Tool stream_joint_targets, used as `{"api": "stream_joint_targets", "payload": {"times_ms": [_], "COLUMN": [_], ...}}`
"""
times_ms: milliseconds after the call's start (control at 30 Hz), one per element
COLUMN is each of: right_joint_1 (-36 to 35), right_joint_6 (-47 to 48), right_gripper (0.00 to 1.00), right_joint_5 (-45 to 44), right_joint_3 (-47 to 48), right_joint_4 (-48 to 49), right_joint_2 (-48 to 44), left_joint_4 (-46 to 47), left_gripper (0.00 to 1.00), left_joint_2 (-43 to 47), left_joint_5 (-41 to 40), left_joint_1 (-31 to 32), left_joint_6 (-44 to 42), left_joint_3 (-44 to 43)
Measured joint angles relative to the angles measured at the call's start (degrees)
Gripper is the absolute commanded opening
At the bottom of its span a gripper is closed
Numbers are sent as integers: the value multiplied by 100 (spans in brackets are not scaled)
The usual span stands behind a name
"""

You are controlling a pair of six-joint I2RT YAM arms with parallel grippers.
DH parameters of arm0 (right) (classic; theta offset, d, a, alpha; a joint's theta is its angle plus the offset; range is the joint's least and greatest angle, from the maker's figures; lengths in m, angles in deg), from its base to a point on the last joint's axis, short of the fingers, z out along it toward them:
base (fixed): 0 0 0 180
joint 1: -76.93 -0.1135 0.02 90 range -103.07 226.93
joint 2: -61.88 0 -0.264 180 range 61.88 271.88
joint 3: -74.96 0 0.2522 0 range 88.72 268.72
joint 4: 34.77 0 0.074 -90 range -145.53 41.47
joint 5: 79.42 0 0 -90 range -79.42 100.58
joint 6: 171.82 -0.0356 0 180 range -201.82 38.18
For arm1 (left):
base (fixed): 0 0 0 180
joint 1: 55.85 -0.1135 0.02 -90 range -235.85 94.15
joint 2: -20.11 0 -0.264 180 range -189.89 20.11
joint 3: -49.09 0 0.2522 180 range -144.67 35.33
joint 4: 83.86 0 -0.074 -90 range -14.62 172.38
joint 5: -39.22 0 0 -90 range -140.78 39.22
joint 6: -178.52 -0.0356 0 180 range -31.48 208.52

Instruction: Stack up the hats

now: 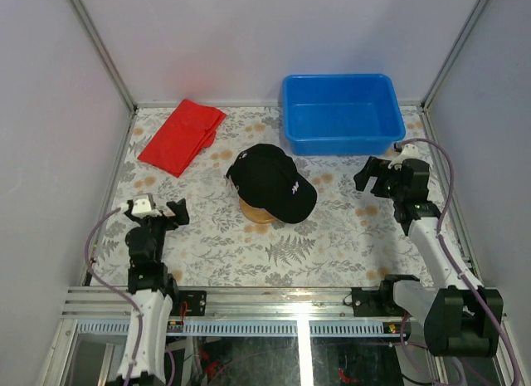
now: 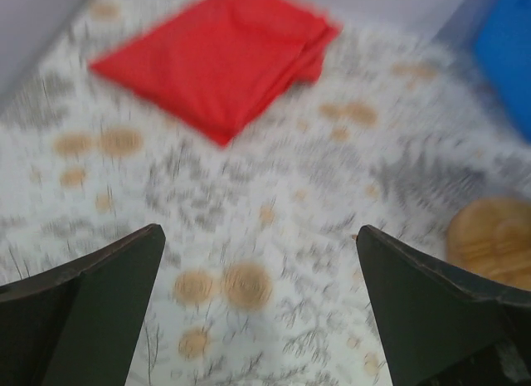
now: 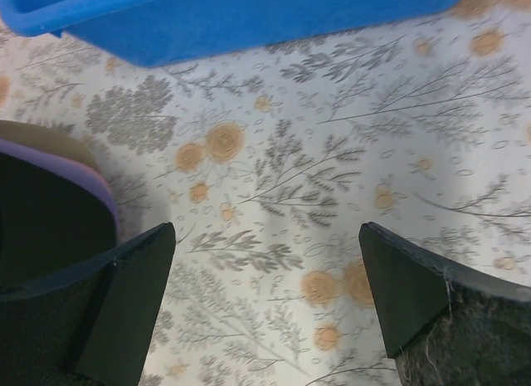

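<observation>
Look to the middle of the table [image 1: 332, 236] for the black cap [image 1: 270, 183]; sits topmost, crown over a wooden stand [image 1: 255, 212]. From the right wrist, note a purple brim [image 3: 98, 187] and a tan edge [image 3: 41, 130] tucked under the black; no sight of a 4th, pink cap, perhaps buried in the pile. Find the left gripper [image 1: 164, 210] spread fully wide and holding nothing; likewise the right gripper [image 1: 377, 177], empty, with its 2 fingers far apart. Place the pile ahead and to the right of the left gripper and to the left of the right gripper; between the 2 and about equally near to both. Read the cap's long axis as running from far-left crown to near-right brim; brim tip toward the right arm, so probably the easier brim grab from that side. Judging by the layering, probably little or nothing left to stack.
</observation>
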Motion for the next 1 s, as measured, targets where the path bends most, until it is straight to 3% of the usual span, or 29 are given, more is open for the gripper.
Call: {"api": "stream_joint_targets", "payload": {"times_ms": [167, 333, 500, 633, 767, 867, 933, 1000], "right_joint_1": [4, 7, 15, 39, 48, 46, 46, 46], "right_joint_6": [640, 1287, 1220, 1281, 1556, 1727, 1762, 1786], "right_gripper": [99, 99, 99, 99, 99, 99, 99, 99], "right_joint_5": [-278, -354, -1335, -1652, -1178, -855, -815, -780], "right_joint_3": [-496, -1200, -2199, -2647, -3344, -3604, -3595, -3578], "right_joint_4": [389, 387, 461, 564, 822, 472, 573, 817], "right_joint_2": [-234, -949, -2568, -3091, -3576, -4476, -5556, -5602], "left_joint_4": [-205, -201, -118, -120, -116, -122, -125, -125], "left_gripper": [100, 100, 100, 100, 100, 100, 100, 100], "left_joint_2": [1930, 1161, 251, 369, 704, 807, 817, 820], "left_joint_5": [149, 125, 125, 122, -9, -127, -162, -184], "left_joint_1": [0, 0, 0, 0, 0, 0, 0, 0], "left_joint_6": [-81, -79, -79, -76, -26, 11, 26, 35], "left_joint_3": [-4, -4, -4, -2, -2, -2, -2, -2]}}
